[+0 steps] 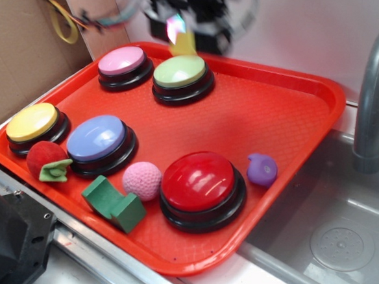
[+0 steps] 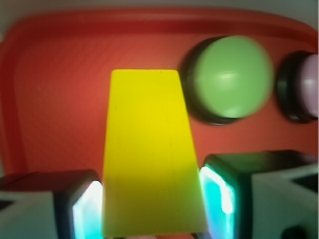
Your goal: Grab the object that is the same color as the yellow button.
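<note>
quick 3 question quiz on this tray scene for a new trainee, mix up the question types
1. True or false: the gripper has the yellow wedge between its fingers.
2. Which button does the wrist view show closest to the wedge? A) pale green button B) red button C) blue button
3. Fill in: the yellow button sits near the tray's ____ corner in the exterior view.

Key: 1 true; 2 A; 3 left
</note>
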Available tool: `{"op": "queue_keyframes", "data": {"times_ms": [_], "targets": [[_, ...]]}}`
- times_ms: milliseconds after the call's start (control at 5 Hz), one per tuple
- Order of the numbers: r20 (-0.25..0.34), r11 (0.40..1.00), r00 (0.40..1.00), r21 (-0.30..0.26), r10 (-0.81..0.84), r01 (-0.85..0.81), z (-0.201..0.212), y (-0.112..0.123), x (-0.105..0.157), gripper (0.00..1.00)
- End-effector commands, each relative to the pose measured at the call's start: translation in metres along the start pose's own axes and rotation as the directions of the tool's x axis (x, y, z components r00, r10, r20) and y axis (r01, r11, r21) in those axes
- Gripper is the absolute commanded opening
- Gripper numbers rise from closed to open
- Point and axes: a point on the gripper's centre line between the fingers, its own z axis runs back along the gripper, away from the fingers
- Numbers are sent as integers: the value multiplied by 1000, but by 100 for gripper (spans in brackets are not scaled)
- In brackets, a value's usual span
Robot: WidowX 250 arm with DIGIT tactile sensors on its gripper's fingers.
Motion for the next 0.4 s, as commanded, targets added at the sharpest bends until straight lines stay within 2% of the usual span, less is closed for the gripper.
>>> {"op": "queue_keyframes", "data": {"times_ms": [0,200], "targets": [[156,985,973,-72,169,-160,52,48,-22,0],[159,975,963,-70,219,-210,51,50,-29,0]]}}
